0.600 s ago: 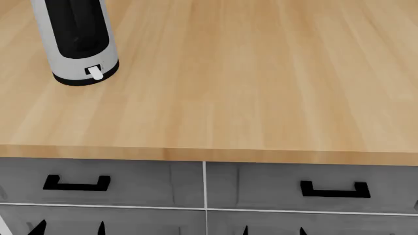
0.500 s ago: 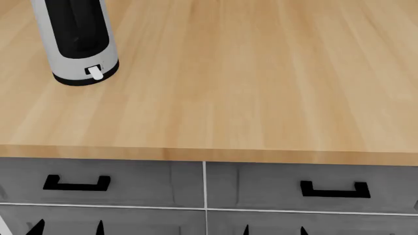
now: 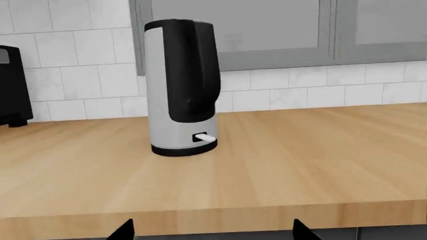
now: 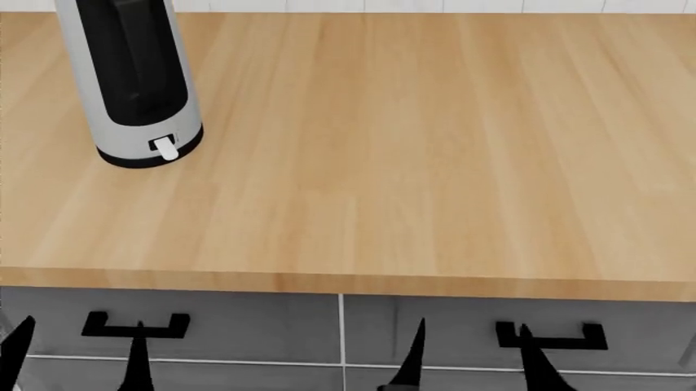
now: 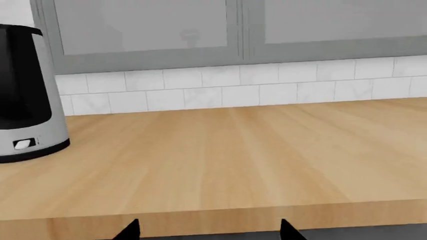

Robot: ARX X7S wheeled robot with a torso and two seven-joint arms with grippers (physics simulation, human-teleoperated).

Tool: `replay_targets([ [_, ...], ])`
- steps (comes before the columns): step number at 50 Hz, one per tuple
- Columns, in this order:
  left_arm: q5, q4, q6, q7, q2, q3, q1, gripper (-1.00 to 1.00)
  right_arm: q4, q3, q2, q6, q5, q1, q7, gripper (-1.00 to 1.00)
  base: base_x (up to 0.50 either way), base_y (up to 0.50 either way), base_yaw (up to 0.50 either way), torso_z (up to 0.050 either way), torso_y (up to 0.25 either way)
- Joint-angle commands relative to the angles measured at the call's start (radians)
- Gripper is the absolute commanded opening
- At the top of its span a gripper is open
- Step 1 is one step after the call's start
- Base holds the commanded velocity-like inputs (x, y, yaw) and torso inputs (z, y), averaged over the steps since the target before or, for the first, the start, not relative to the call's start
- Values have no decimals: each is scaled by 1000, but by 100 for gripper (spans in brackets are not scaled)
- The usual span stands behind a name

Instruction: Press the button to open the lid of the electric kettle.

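The electric kettle (image 4: pixel 130 81) stands upright at the far left of the wooden counter: light grey body, broad black handle panel, black base ring, small white lever (image 4: pixel 165 148). Its top is cut off in the head view. The left wrist view shows the whole kettle (image 3: pixel 160 100) with the black lid (image 3: pixel 172 23) edge-on and shut. The right wrist view shows its full height, cut off at the left. The button is not visible in any view. My left gripper (image 4: pixel 77 358) and right gripper (image 4: pixel 470 362) are open and empty, below and in front of the counter's front edge, far from the kettle.
The wooden counter (image 4: pixel 435 163) has grey drawers with black handles (image 4: pixel 136 326) (image 4: pixel 549 336) under its front edge. A black appliance (image 3: pixel 12 85) stands left of the kettle by the tiled wall. Grey framed panels run above the tiles.
The head view has shifted: the kettle and counter edge sit lower in the picture. Both grippers' fingertips have risen higher into view in front of the drawers.
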Motion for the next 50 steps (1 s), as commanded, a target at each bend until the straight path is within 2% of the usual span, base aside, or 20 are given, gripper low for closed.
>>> replay_targets([
  [1, -29, 392, -318, -40, -58, -73, -75, 100, -447, 37, 52, 375, 97, 116, 68, 100, 0, 0, 0, 50, 0],
  [5, -59, 465, -401, -36, -80, -106, -117, 100, -499, 60, 74, 485, 132, 182, 78, 100, 0, 0, 0, 50, 0],
  [9, -57, 447, -362, -16, -116, -119, -120, 100, -525, 104, 96, 551, 162, 210, 83, 100, 0, 0, 0, 50, 0],
  [11, -96, 478, -376, -15, -119, -173, -111, 100, -540, 124, 95, 557, 184, 194, 79, 100, 0, 0, 0, 50, 0],
  [15, -98, 487, -374, -25, -126, -193, -104, 100, -568, 119, 109, 545, 171, 173, 86, 100, 1, 73, 0, 50, 0],
  [23, -80, 476, -354, -35, -136, -174, -98, 100, -601, 114, 113, 540, 190, 171, 84, 100, 78, 500, 0, 50, 0],
  [32, -78, 511, -419, -66, -145, -189, -111, 100, -621, 71, 136, 541, 149, 169, 110, 100, 89, 500, 0, 0, 0],
  [40, -56, 511, -419, -85, -153, -180, -112, 100, -619, 26, 163, 477, 89, 148, 121, 100, 314, 431, 0, 0, 0],
  [50, -86, 543, -418, -84, -157, -206, -110, 100, -636, 49, 164, 465, 135, 138, 106, 100, 498, 68, 0, 0, 0],
])
